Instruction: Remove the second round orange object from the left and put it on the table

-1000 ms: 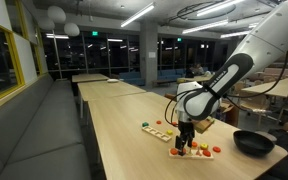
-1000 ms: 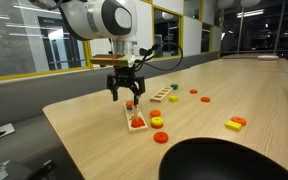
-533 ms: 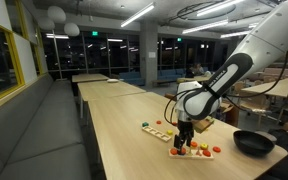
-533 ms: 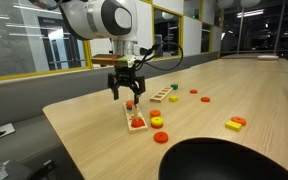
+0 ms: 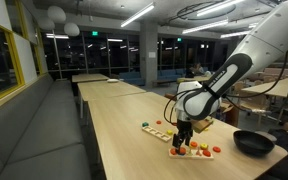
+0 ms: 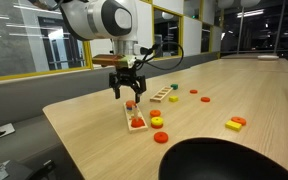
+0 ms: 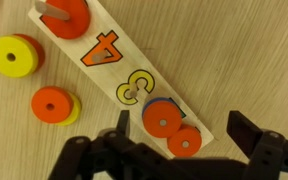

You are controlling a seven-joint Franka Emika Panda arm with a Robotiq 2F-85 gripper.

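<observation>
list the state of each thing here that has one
gripper, jaws open, hovering over the board, holding nothing
number board, flat on the table
two orange discs, seated on the board beside the 3, below the jaws
orange ring, on its peg by the 4
yellow disc, loose, stacked on an orange one
orange disc, loose, stacked on a yellow one
black bowl, upright

Pale wood table (image 6: 84,122), number board (image 7: 112,62), loose discs (image 7: 52,105), black bowl (image 6: 232,160)
</observation>
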